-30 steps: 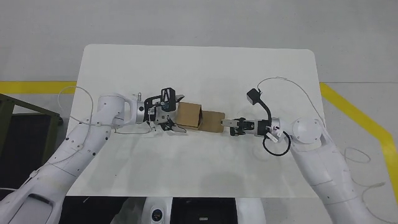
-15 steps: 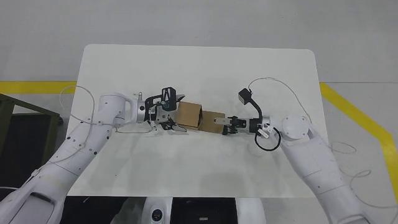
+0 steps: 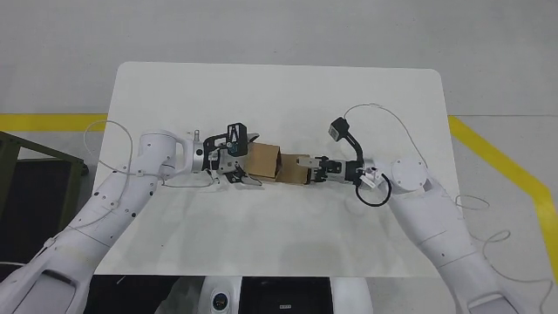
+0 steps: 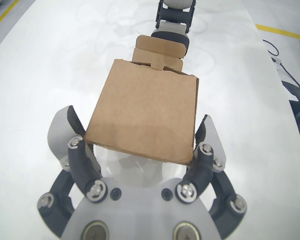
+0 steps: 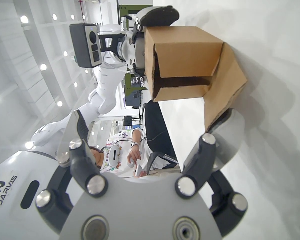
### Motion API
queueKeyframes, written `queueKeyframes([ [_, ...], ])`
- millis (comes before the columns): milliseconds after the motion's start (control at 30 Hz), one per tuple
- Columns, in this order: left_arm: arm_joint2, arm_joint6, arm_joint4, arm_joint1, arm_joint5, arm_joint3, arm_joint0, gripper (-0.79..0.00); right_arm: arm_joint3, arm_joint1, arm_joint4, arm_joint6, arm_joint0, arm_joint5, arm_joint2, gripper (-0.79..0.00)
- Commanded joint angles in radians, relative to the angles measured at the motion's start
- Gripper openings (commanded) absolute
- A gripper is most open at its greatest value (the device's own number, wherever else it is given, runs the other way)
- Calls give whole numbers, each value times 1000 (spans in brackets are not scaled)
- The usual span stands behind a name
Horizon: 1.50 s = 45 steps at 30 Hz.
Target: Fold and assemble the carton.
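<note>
Your left gripper has its fingers spread wide at the two sides of the carton. The left end sits between the pads, not pinched.

On the other side, the right gripper is spread wide. One finger lies low by the table and touches the outer edge of the end flap. The other finger is up in the air with nothing against it, so nothing is gripped on that side.

The carton lies on its side near the middle of the table. It runs left to right and is squared up into a tube. Its right end is open toward the right gripper and dark inside, and a smaller flap edge shows at the mouth. The end flap sticks out to the right, low over the table. It sits squarely between your right gripper and that open mouth.

A thin white cable loops over the table on the far side of the right wrist. Yellow tape runs on the floor off the table's right edge.
</note>
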Motion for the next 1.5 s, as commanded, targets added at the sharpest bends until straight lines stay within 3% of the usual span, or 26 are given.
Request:
queueKeyframes([
  [0,1,1,0,0,0,-1,1,0,-7,-1,15,9,5,-5,-1,0],
  [633,-7,5,-2,5,0,0,5,0,59,-48,103,7,96,-47,-102,0],
  [800,-9,5,-2,6,0,-2,7,0,87,-53,81,43,119,-50,-119,0],
  [1100,-11,5,-5,8,0,-4,10,0,110,-67,64,5,135,-51,-146,0],
  [1200,-11,3,-7,8,0,-4,10,0,111,-71,58,-11,136,-50,-151,-132],
  [1333,-12,1,-6,9,0,-4,11,0,118,-72,34,-33,135,-32,-155,-394],
  [1467,-13,1,-6,9,0,-5,12,0,118,-70,11,-44,127,-10,-152,-440],
])
